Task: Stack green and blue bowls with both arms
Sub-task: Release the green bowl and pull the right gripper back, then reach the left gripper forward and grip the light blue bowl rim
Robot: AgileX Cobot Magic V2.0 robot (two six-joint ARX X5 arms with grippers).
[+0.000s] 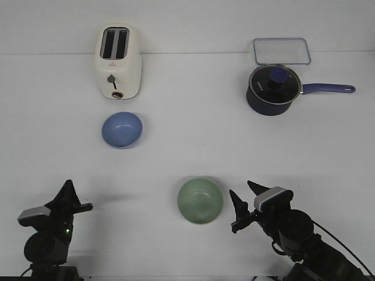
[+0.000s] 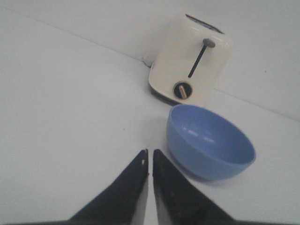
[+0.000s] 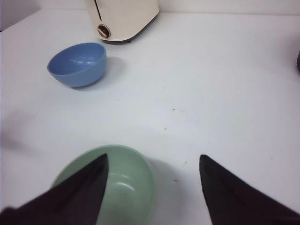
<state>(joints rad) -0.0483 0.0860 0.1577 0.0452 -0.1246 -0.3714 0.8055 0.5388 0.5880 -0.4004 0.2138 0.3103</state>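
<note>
The pale green bowl sits upright on the white table near the front, centre. My right gripper is open just to its right; in the right wrist view one finger is over the green bowl and the other is over bare table. The blue bowl sits upright further back on the left, in front of the toaster. It also shows in the left wrist view and the right wrist view. My left gripper is shut and empty at the front left, well short of the blue bowl; its tips show in the left wrist view.
A cream toaster stands at the back left, just behind the blue bowl. A dark navy saucepan with a glass lid and long handle stands at the back right. A clear flat lid lies behind it.
</note>
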